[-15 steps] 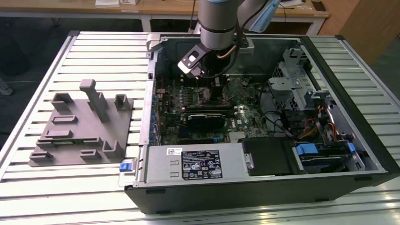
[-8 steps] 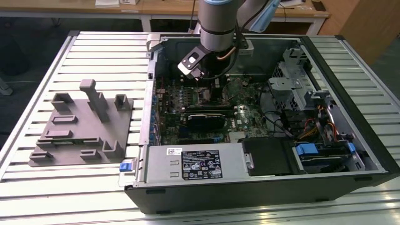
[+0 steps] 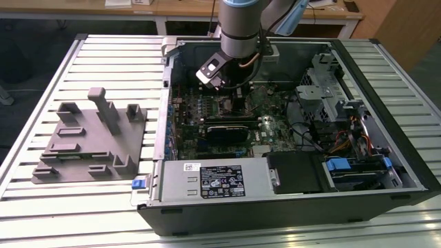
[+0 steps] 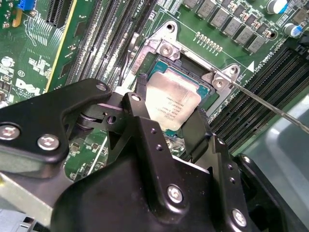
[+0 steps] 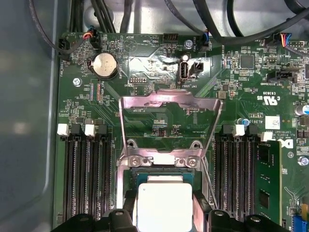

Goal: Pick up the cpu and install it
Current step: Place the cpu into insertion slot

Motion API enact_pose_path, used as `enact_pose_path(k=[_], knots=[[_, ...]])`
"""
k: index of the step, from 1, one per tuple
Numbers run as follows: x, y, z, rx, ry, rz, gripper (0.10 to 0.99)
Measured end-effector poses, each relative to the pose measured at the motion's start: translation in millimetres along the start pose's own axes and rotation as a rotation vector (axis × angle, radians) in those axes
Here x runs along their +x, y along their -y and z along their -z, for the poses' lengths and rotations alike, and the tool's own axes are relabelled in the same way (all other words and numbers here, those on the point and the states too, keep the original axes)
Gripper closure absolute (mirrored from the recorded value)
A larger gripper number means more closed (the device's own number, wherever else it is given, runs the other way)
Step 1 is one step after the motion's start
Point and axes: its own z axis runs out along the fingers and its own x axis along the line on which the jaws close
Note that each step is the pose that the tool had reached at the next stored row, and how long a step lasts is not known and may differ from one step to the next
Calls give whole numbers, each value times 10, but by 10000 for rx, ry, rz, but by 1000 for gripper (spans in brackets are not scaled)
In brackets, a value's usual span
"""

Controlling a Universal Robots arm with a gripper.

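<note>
The exterior view looks down from high on the slatted metal surface (image 3: 69,206) and open black computer case (image 3: 276,219). Both wrist views sit close over the pale silver square cpu (image 4: 171,104) (image 5: 164,208).

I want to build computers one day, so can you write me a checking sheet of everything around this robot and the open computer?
Surface: slatted metal table, carrying the open computer case.
Job's things: cpu, silver face up, at the motherboard socket, whose hinged frame is flipped open. I cannot tell whether it is fully seated.
Clutter: grey tray with upright blocks, on the exterior view's left of the case.
Grippers: jaws closed against two opposite edges of the cpu.
Cables: black cables along the motherboard's edge; coloured wires by the drive bays.
Surroundings: wooden desks behind the table.
</note>
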Motion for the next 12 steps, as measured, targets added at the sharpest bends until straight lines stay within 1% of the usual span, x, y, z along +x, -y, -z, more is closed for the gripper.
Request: enact_pose_path(k=[12], knots=[[1,0,-9,-4,-6,-1,545]])
